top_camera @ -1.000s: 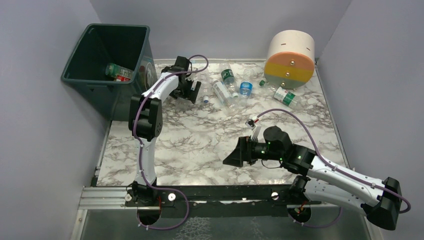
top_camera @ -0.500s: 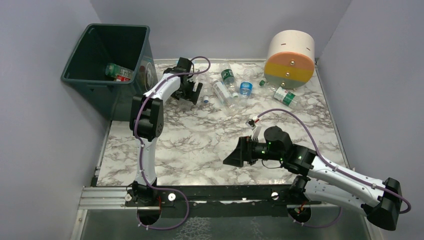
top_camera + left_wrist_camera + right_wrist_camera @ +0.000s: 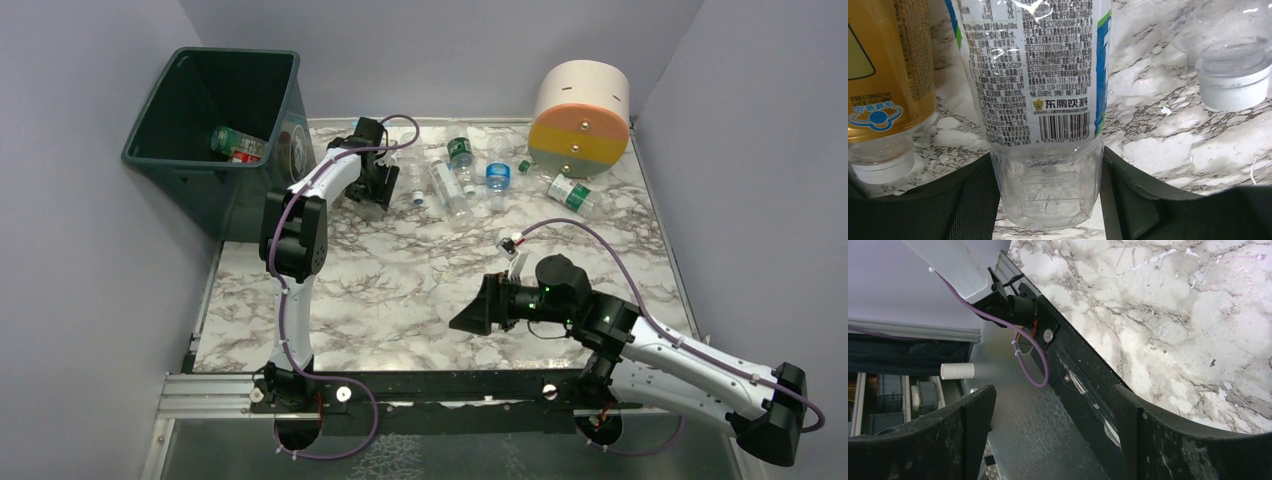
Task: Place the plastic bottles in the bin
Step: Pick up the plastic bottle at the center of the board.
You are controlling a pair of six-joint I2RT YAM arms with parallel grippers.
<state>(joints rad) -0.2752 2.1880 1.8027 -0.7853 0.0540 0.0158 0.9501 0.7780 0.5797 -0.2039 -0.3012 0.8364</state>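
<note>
Pressing on both sides of a clear bottle [image 3: 1040, 100], the left gripper [image 3: 1048, 200] is shown up close only by the left wrist view. A white printed label with a blue edge and a barcode is seen there, and the bottle's clear end is clamped between the dark fingers [image 3: 973, 200]. An amber bottle [image 3: 883, 75] is seen just beside the held one, and the white cap [image 3: 1233, 85] of another bottle lies apart on the other side. Only the layout is given by the top view: the left gripper [image 3: 378, 188] is seen low on the marble table [image 3: 400, 280], near the bin [image 3: 200, 165]. The bin is a dark green tapered tub at the far left corner, and two bottles [image 3: 235, 145] with green and red labels are seen inside it. Several loose bottles [image 3: 460, 152], mostly clear with green or blue labels, are scattered between that gripper and the cream, orange and yellow cylinder [image 3: 582, 118]. The right gripper [image 3: 468, 312] is seen near mid-table. In the right wrist view, the right gripper [image 3: 1048, 430] is spread wide with nothing grasped, and a black rail [image 3: 1083, 385] and purple cable [image 3: 1033, 365] are seen past it.
</note>
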